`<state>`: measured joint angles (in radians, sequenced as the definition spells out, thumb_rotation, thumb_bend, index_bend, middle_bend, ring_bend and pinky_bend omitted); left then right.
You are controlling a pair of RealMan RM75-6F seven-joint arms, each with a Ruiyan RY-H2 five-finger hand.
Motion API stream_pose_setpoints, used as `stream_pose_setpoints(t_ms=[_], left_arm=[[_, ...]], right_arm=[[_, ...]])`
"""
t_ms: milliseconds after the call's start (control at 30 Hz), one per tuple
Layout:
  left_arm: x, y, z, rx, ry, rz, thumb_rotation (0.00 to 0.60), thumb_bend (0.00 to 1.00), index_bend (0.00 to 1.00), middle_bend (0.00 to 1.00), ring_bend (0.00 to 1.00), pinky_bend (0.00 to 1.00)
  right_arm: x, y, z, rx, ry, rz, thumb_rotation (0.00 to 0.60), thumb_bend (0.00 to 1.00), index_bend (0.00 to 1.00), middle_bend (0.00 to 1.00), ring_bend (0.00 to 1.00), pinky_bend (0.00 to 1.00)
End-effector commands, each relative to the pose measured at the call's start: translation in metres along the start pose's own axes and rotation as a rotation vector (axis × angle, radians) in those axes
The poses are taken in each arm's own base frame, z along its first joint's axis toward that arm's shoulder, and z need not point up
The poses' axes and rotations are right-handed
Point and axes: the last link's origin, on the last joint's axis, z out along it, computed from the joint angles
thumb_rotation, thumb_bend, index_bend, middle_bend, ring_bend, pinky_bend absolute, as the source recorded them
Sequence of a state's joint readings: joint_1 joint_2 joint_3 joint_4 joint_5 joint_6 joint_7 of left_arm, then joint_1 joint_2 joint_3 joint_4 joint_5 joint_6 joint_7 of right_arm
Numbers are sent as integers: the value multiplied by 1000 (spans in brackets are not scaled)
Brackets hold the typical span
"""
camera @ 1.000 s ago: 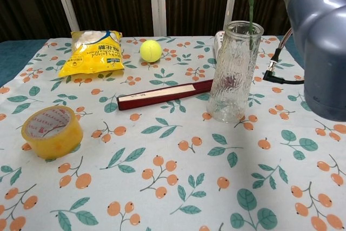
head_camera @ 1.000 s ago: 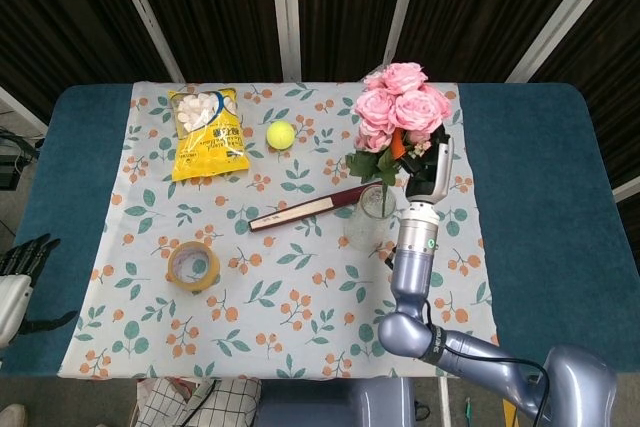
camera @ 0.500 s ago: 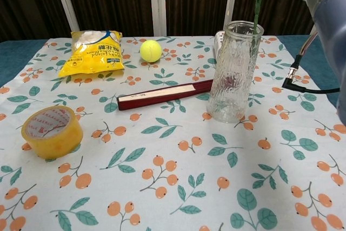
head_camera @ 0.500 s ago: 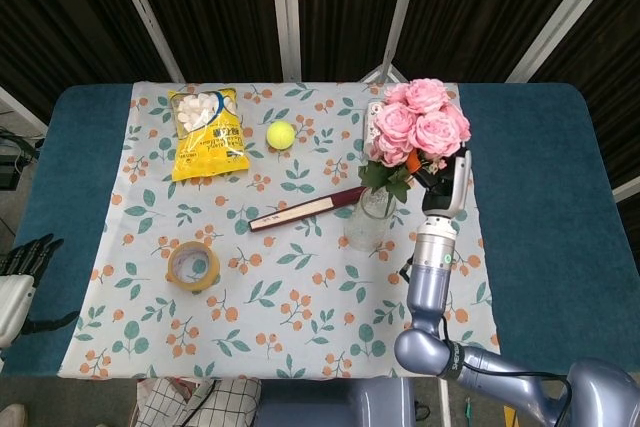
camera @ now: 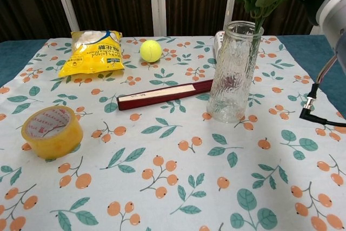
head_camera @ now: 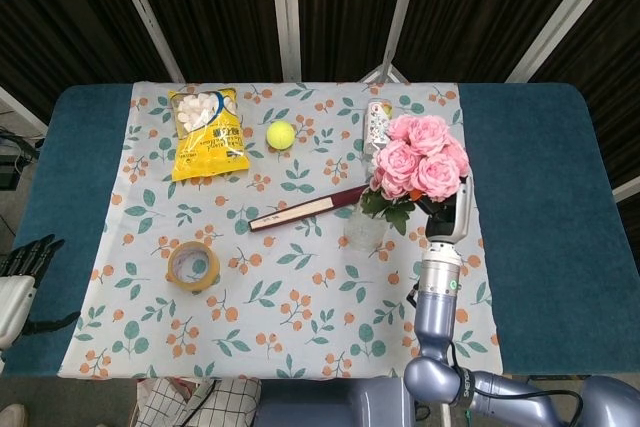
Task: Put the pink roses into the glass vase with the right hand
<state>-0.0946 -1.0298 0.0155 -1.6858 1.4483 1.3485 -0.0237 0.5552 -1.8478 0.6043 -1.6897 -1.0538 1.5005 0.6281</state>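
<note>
At the far left edge of the head view the left hand (head_camera: 22,259) hung over the surface's edge, dark fingers loosely apart and holding nothing. On the cloth, a squat ring of yellowish translucent tape (camera: 52,131) lay flat near the front left. Behind it lay a glossy yellow crinkled snack bag (camera: 94,52), then a fuzzy yellow-green tennis ball (camera: 151,50). A long, slim dark-red closed fan (camera: 165,94) lay slanted towards the glass vase (camera: 233,73), a tall, textured clear cylinder standing upright, right of centre. Above its mouth hung the pink roses (head_camera: 421,155), a full rounded bunch with green leaves; their stems seemed to reach the rim, though how deep they sat could not be told. The right hand (head_camera: 447,209) was holding the bouquet by its stems, just under the blooms. The surface (head_camera: 540,187) was teal, spread with a white cloth (camera: 173,187) printed with orange berries and green leaves. Dark curtains with pale posts stood behind.
</note>
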Motion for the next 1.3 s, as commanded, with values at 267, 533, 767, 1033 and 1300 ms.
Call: stream_pose_setpoints(t_ms=[267, 533, 767, 1033, 1300], left_arm=[[0, 0, 0, -3, 0, -3, 600, 0, 0, 0, 0, 0], [0, -1, 0, -2, -5, -10, 600, 0, 0, 0, 0, 0], [1, -1, 0, -2, -7, -10, 600, 0, 0, 0, 0, 0], [1, -1, -1, -2, -6, -9, 600, 0, 0, 0, 0, 0], [1, -1, -1, -1, -2, -11, 600, 0, 0, 0, 0, 0]], right_arm=[[-6, 17, -5, -48, -21, -45, 600, 399, 397, 507, 465, 396], [-14, 26, -4, -61, -25, -66, 600, 399, 398, 507, 465, 396], [-10, 35, -11, -83, -24, -73, 600, 400, 395, 506, 459, 393], [-11, 30, -14, -68, -91, -100, 600, 354, 7, 157, 117, 86], [-12, 20, -15, -84, -180, -140, 600, 265, 0, 0, 0, 0]])
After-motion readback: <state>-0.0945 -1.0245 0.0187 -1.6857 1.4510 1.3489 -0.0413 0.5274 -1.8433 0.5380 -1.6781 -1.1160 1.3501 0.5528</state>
